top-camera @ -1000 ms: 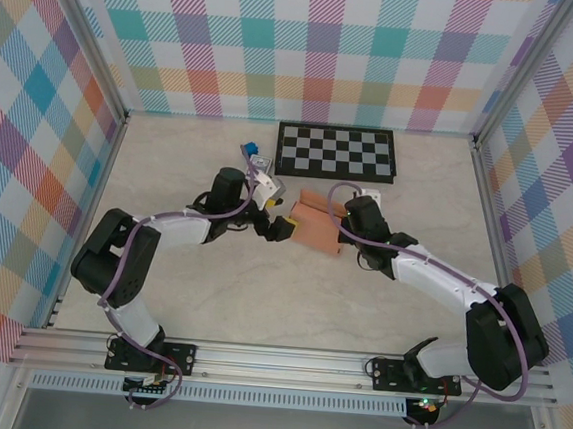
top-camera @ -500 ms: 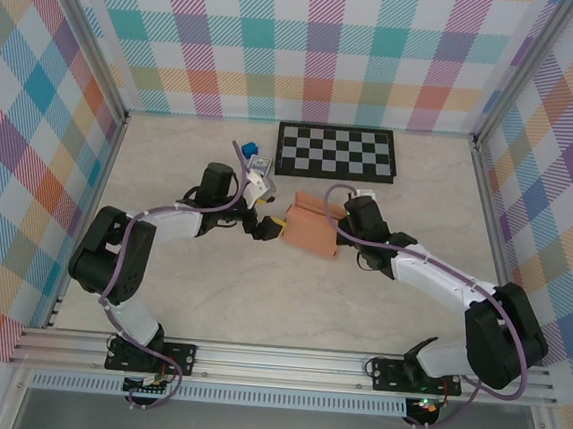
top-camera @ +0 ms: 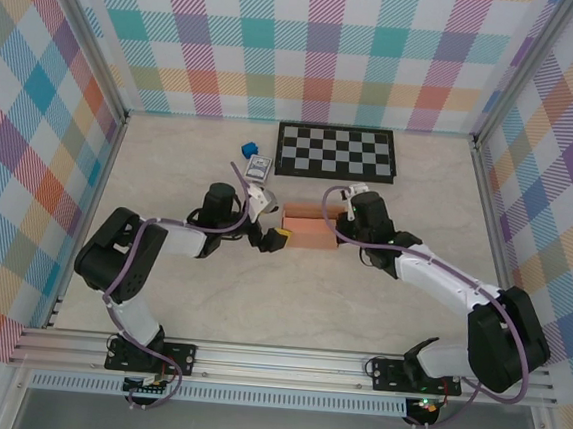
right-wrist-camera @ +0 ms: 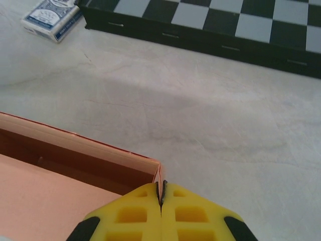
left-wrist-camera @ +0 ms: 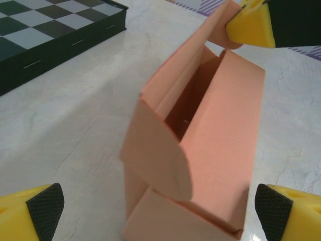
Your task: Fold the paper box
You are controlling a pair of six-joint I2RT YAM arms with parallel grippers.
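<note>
Since the earlier top view, the paper box (top-camera: 305, 231) has swung from a skewed lie to square with the frame. Its long side now runs horizontally at frame centre, just below the chessboard (top-camera: 336, 151). The left arm has drawn down-frame, uncovering more of the card pack (top-camera: 258, 167) to the upper left of the box.

The right gripper (top-camera: 342, 226) sits at the box's right end. In the right wrist view its yellow fingers (right-wrist-camera: 130, 216) are clenched together on the thin top edge of the box wall at a corner. Judged purpose: to anchor the box and keep that wall upright so the shell stays open.

The left gripper (top-camera: 276, 238) sits at the box's left end. In the left wrist view its pads (left-wrist-camera: 45, 211) lie at the lower left and lower right corners, released and spread wide. The box end stands between them, untouched. The rounded end flap (left-wrist-camera: 160, 165) hangs across the opening, not tucked, and the top is open with the interior visible.

Judged: the straddling pose lines the fingers up to close that end flap next. Risk: the card is thin and could buckle at the pinched corner under a hard push.
</note>
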